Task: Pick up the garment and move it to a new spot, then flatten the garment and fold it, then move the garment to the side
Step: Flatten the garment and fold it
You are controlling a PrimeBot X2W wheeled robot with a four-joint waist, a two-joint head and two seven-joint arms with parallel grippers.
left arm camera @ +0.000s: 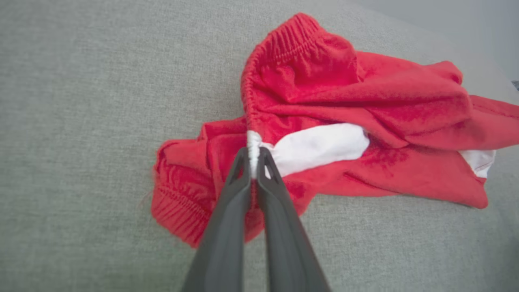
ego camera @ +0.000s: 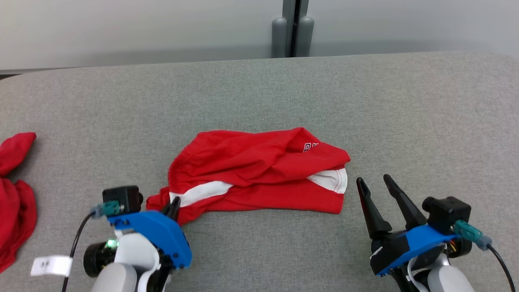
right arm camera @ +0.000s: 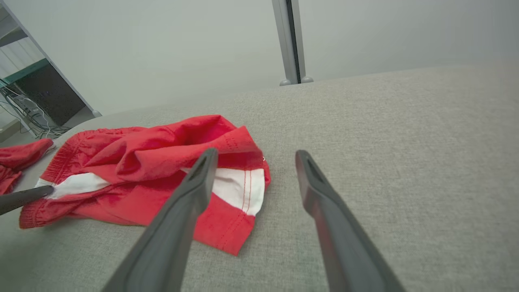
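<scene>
At the far left of my head view a second red cloth (ego camera: 14, 194) lies bunched at the edge of the grey table (ego camera: 259, 89), well apart from the piece I am working. Next comes my left gripper (ego camera: 174, 207), low on the table at the garment's left end. From the left wrist view I see its two dark fingers (left arm camera: 227, 227) pressed together, clamped on the gathered edge of the garment (ego camera: 259, 174) right where the elastic waistband (left arm camera: 246, 93) meets the white stripe (left arm camera: 320, 148). A thin ridge of white fabric stands pinched between the tips, and in that view a crumpled red lobe of waistband lies under and to the left of the fingers. The garment, red shorts with white side panels, lies rumpled on the table in the middle, between my two grippers. Its folds are piled loosely and a bit of white lettering (ego camera: 311, 147) shows near its upper right. Its right end, a leg hem with a white panel (ego camera: 334, 179), lies flat on the table. Just beside that hem, to the right, sits my right gripper (ego camera: 374, 180), fingers spread wide with nothing between them. In the right wrist view one finger (right arm camera: 194, 182) crosses in front of the white panel, but it does not touch the cloth. Behind the table a grey post (ego camera: 292, 32) stands against the pale wall.
</scene>
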